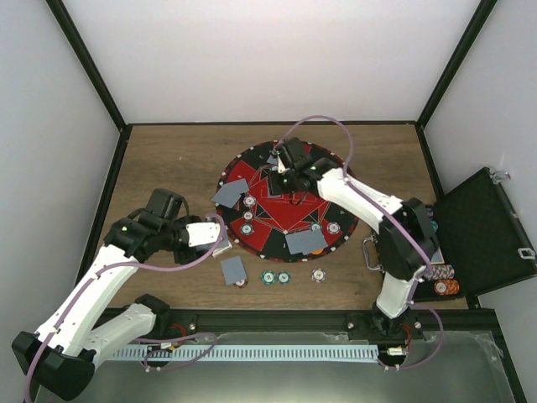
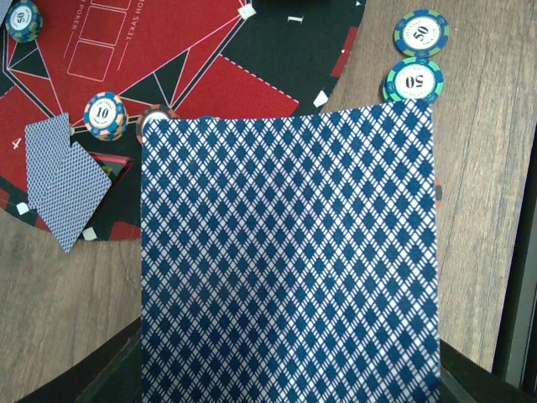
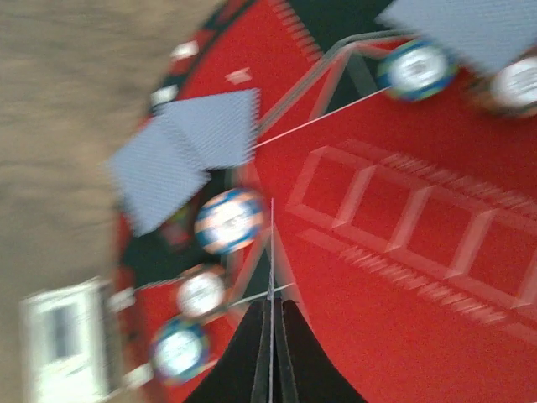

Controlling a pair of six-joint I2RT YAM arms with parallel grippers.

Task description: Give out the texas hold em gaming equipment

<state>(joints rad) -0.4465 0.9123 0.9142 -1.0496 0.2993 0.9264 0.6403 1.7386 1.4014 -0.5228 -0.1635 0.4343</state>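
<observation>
- Our left gripper (image 1: 220,242) pinches the deck of cards by the mat's (image 2: 252,92) left edge; we should keep it still while the right gripper deals.
- Our right gripper (image 3: 270,315) is closed tight over the mat.

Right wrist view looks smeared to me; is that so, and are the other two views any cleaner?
Right wrist view: motion blur throughout, the chip numbers unreadable; only the shut right claw is crisp. Left wrist view: sharp, the 50 chips legible, but the held deck blocks much of the frame. Top external view: evenly lit, sharp, no glare on the mat.
</observation>
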